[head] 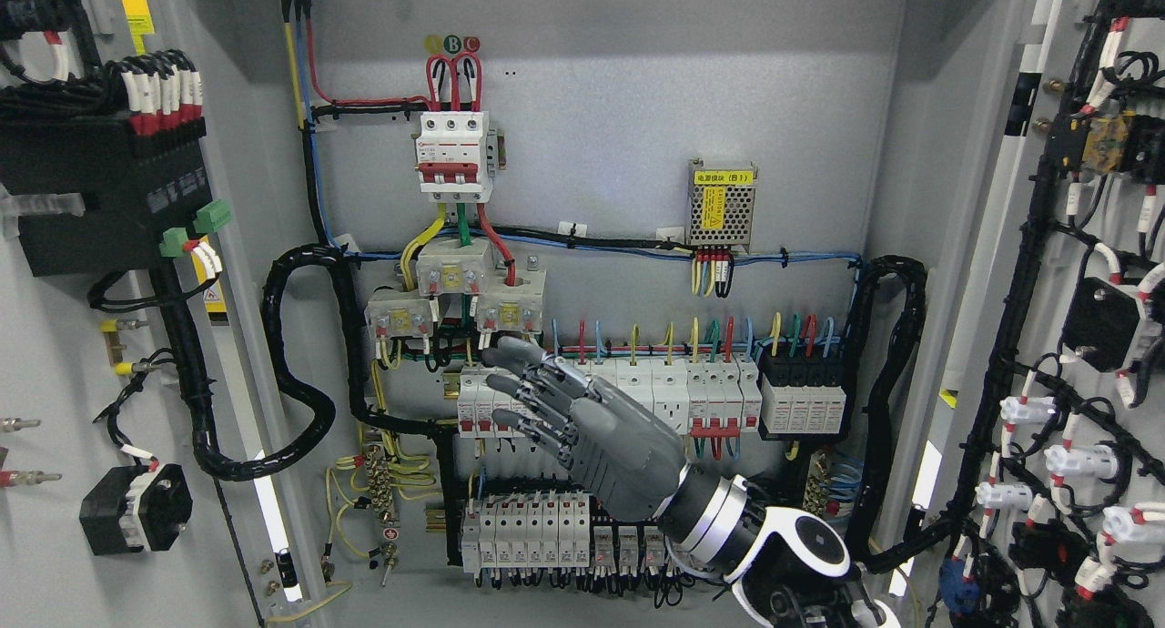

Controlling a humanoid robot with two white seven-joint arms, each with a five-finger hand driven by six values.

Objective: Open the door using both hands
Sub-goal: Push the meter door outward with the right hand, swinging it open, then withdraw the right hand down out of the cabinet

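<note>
Grey steel cabinet interior (619, 91) fills my view, back panel pale and evenly lit. Both doors are already swung wide: left door (55, 355) lies at the picture's left edge with its inner face toward me, right door (1092, 337) likewise at the right edge, each carrying black wiring looms and mounted components. I judge the opening itself done, or very nearly. My right hand (582, 428) comes in from the lower right, reaching up and left in front of the lower breaker rows (637, 396); fingers are extended and slightly spread, gripping nothing, touching neither door. Whether the fingertips touch the breakers I cannot tell. Left arm is not in my view. Hand likely sits mid-cabinet because it is clear of the door edge and hanging in the gap between the leaves. Outward: a three-pole main breaker (453, 155) high on the panel with red, green and yellow leads below, a small perforated power supply (722, 205) to its right, corrugated black conduit (300, 364) looping down the left side. Nothing of the room beyond the cabinet shows.
</note>
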